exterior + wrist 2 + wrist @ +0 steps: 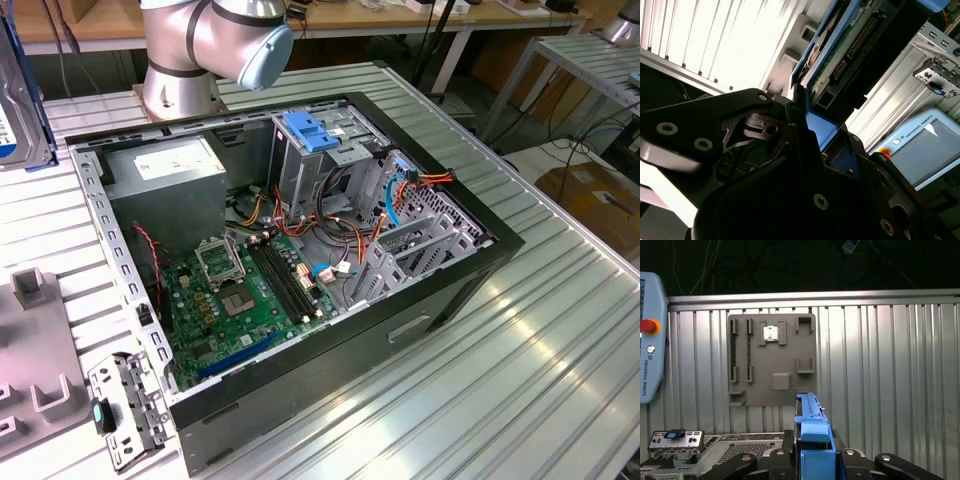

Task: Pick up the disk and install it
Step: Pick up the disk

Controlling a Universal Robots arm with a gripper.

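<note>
Now my gripper (815,462) clamps the disk (809,407) by its blue rails (815,432), a sound hold for something stiff, dense and shock-fragile.

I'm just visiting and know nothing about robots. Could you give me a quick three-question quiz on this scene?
1. True or false: the gripper is empty.
2. The rails of the disk are: A red, B blue, C yellow?
3. Fill in: in the exterior view the computer case lies with its side ____.
Key: 1 false, it is clamped on the disk; 2 B; 3 open.
</note>
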